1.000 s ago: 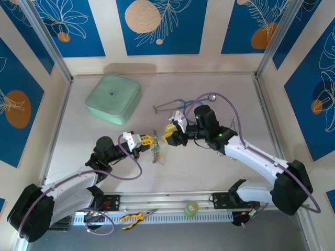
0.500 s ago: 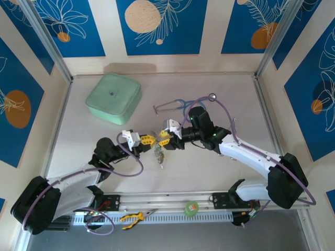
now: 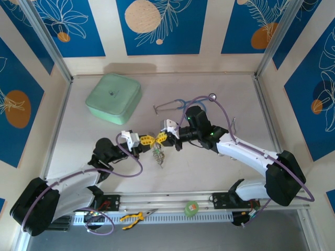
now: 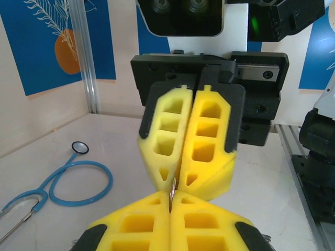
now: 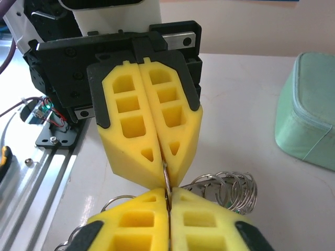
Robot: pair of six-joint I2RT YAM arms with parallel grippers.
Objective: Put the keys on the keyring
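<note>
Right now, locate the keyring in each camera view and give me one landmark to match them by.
Top external: the keyring hangs at centre, just below where the left gripper meets the right gripper.
Left wrist: the keyring is a thin silver edge, low centre, pinched between yellow tips.
Right wrist: the keyring is a silver wire, low centre, loops to its right.
Shared landmark: the yellow grippers tip to tip, both shut on it.

Two grippers are counted at the table's centre: the left gripper [image 3: 148,139] and the right gripper [image 3: 162,137]. One keyring [image 3: 157,150] is seen; its keys [image 3: 160,158] are too small to be counted. One green case [image 3: 113,98] is found at ten o'clock and one stethoscope [image 3: 180,103] at one o'clock. One pair of pliers [image 3: 132,216] and one tape roll [image 3: 191,208] are found at six o'clock.
</note>
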